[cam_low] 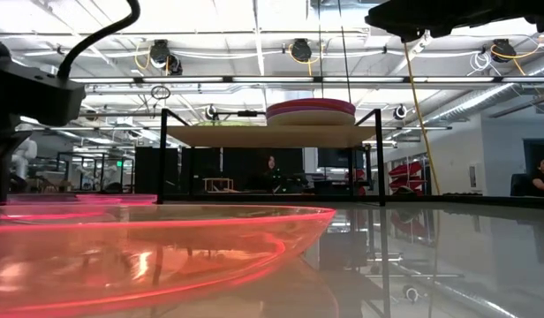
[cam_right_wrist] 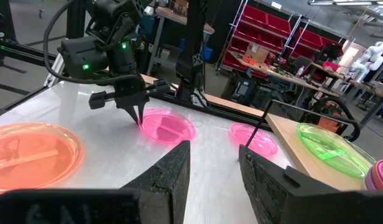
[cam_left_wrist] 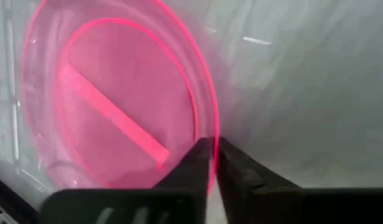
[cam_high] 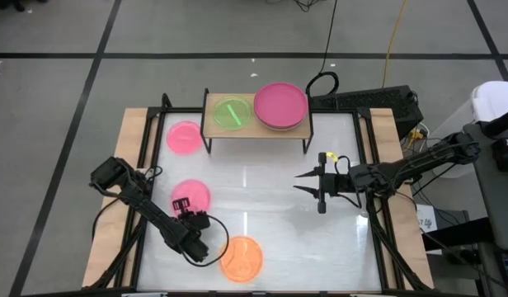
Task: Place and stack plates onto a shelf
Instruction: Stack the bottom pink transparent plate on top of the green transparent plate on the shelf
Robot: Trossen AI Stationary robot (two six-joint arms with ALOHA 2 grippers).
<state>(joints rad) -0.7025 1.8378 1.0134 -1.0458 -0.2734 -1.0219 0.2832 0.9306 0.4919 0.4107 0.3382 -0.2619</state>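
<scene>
The light-wood shelf [cam_high: 254,125] stands at the table's far edge. On it lie a translucent green plate [cam_high: 232,114] and a magenta plate [cam_high: 280,104] on top of a beige one [cam_low: 309,118]. A translucent pink plate [cam_high: 190,195] lies flat on the table at the left. My left gripper [cam_left_wrist: 213,149] is shut on its near rim. A second pink plate [cam_high: 185,137] lies beside the shelf's left legs. An orange plate [cam_high: 241,258] lies near the front edge. My right gripper [cam_high: 308,183] hovers open over the table's right half, holding nothing. My left gripper pinches the pink plate's rim [cam_left_wrist: 211,134] between its two fingers [cam_left_wrist: 194,168], at the side toward the table's near edge. The fingers come steeply from above, slanting toward the far edge. The plate lies flat on the table.
The orange plate [cam_low: 157,256] lies just near-right of my left arm. The shelf's thin black legs [cam_high: 207,140] stand close to the second pink plate. Bare tabletop [cam_high: 262,190] lies between the two grippers and in front of the shelf.
</scene>
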